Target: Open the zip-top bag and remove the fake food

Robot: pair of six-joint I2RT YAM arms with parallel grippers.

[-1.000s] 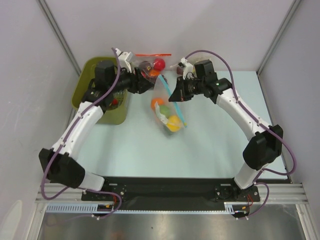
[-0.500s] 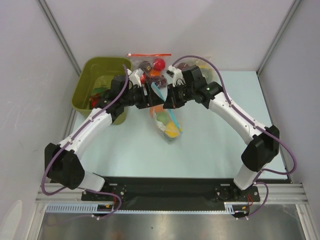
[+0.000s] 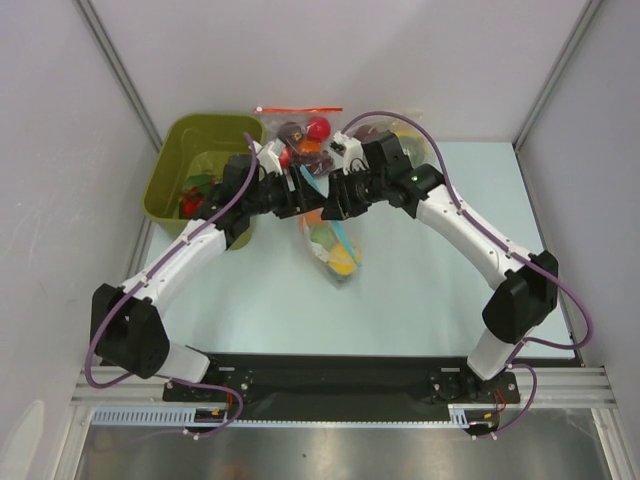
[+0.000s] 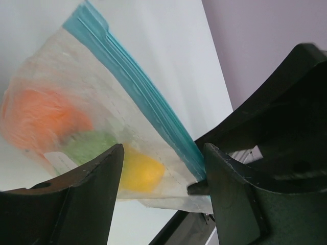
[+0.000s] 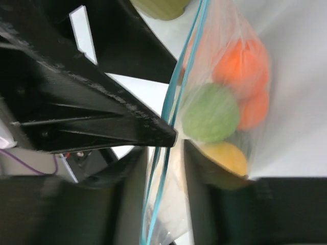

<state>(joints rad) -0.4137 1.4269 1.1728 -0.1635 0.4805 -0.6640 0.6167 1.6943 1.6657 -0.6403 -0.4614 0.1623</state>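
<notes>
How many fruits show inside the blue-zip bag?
At least 4 in the right wrist view: orange fruit at top, light green fruit and another orange one below it, yellow fruit lowest. More may be hidden behind them.

Mouth of the zip-top bag [image 3: 336,268] is buried under the left gripper [image 3: 300,191] and right gripper [image 3: 334,199] from above; fake food [image 4: 42,120] is just blurry blobs.

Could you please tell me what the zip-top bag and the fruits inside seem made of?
The zip-top bag looks like thin clear plastic film: crinkled, contents showing through. The fruits are probably moulded plastic: smooth, evenly coloured orange, green, yellow; sheen unclear through film.
</notes>
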